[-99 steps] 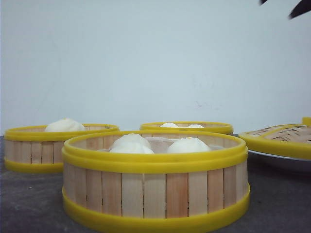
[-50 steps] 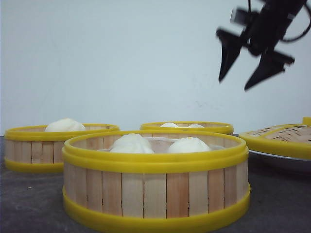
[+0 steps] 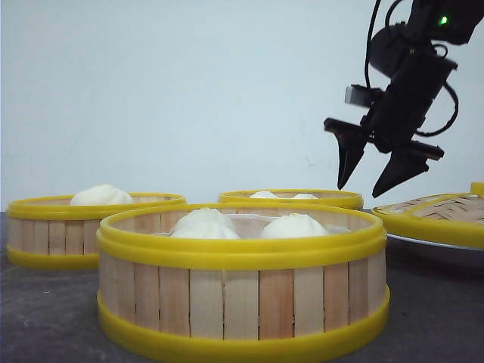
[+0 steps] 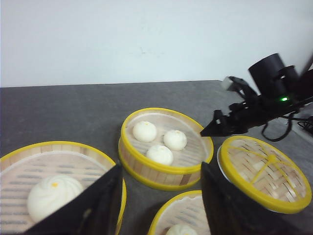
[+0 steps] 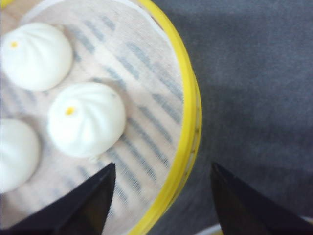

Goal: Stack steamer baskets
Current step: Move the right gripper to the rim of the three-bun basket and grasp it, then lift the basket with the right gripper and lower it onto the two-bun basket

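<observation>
Three steamer baskets with pale slats and yellow rims stand on the grey table. The near one (image 3: pixel 242 295) fills the front view, one (image 3: pixel 68 227) stands at the left, and the far one (image 3: pixel 291 198) (image 4: pixel 166 147) holds three white buns. My right gripper (image 3: pixel 359 191) (image 5: pixel 163 166) hangs open just above the far basket's right rim (image 5: pixel 188 147), one finger over the inside and one outside, touching nothing. My left gripper (image 4: pixel 161 166) is open and empty, high above the gap between the baskets; the front view does not show it.
A flat woven lid with a yellow rim (image 3: pixel 439 212) (image 4: pixel 264 171) lies on a white plate (image 3: pixel 431 246) at the right, close to the far basket and the right arm. Buns sit in the near and left baskets too. A white wall stands behind the table.
My right gripper has come down from the top right corner, moving left and lower, to just above the far basket's right rim. The baskets have not moved.
</observation>
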Robot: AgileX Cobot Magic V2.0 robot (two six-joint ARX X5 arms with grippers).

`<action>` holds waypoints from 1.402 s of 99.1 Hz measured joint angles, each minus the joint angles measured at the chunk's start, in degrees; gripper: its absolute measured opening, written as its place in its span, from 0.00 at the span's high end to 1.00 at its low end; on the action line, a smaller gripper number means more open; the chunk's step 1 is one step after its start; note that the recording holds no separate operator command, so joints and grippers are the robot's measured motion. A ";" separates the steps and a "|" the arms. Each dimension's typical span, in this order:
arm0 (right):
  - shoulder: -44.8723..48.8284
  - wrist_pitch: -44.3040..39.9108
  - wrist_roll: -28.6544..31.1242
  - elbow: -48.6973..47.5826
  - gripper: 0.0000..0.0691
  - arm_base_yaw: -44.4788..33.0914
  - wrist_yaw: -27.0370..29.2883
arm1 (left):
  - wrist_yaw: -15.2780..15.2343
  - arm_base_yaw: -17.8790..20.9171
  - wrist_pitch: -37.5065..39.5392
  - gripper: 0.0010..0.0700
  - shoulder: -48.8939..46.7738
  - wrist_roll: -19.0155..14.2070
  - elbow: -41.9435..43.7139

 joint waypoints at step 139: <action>3.85 3.30 2.82 3.98 0.95 3.69 7.89 | 0.00 -0.20 -0.02 0.58 -0.02 0.02 0.00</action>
